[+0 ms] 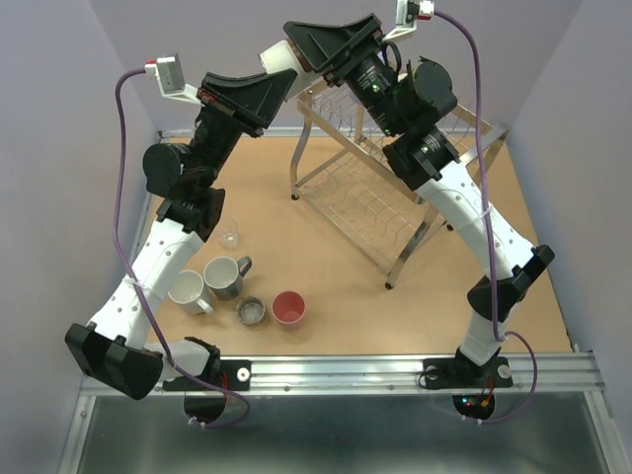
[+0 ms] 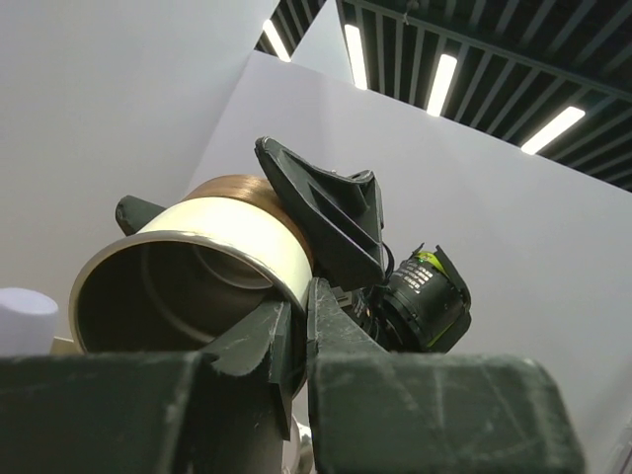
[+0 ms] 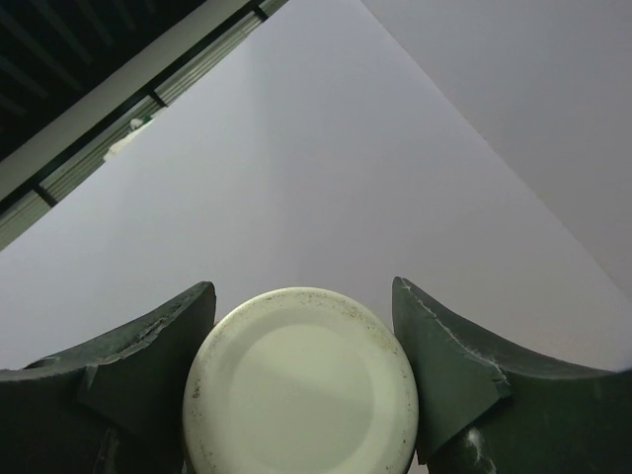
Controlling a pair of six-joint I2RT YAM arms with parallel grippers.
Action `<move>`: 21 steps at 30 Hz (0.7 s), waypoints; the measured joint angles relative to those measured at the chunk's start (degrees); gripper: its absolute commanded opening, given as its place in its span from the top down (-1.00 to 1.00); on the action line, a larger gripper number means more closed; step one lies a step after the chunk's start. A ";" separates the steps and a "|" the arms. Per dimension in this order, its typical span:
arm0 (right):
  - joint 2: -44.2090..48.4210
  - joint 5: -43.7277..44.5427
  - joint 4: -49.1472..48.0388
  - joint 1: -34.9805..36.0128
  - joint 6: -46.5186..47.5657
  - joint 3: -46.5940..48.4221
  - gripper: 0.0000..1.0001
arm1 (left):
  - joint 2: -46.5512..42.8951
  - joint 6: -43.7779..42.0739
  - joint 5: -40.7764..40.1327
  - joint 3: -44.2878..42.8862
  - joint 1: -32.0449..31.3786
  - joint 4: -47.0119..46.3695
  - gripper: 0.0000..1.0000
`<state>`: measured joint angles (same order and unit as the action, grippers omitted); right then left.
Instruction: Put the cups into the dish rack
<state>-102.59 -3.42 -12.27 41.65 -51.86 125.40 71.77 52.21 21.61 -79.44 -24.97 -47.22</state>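
Right hand (image 3: 303,291) clamps the cream cup (image 3: 301,390); whether left hand (image 2: 299,308) pinches its rim is unclear.

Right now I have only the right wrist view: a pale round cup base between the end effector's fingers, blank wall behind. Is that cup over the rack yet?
Observer: Not clearly. In the top view the cream-and-brown cup is raised high and appears just left of the far end of the dish rack.
Operator: Is the other arm involved?
Observer: Yes. The left end effector is at the cup's open mouth, fingers nearly together at the rim.
Operator: Which cups are not yet loaded?
Observer: Five by the left arm: white mug, grey mug, small clear glass, metal cup, pink cup.
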 measured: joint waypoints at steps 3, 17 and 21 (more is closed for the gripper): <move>0.44 0.74 -0.07 0.00 0.42 -1.05 0.99 | -0.39 0.22 -0.17 1.03 -0.07 -0.22 -0.17; 15.58 11.32 3.48 -5.35 12.35 -12.41 0.99 | -11.26 -6.69 0.87 12.55 2.32 16.81 -0.97; 19.21 17.62 8.04 -6.40 20.70 -12.44 0.99 | -16.00 -10.10 0.11 15.39 3.23 22.93 -0.97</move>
<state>-83.37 14.20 -4.23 35.24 -31.16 112.97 55.77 42.11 21.71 -64.05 -21.74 -24.29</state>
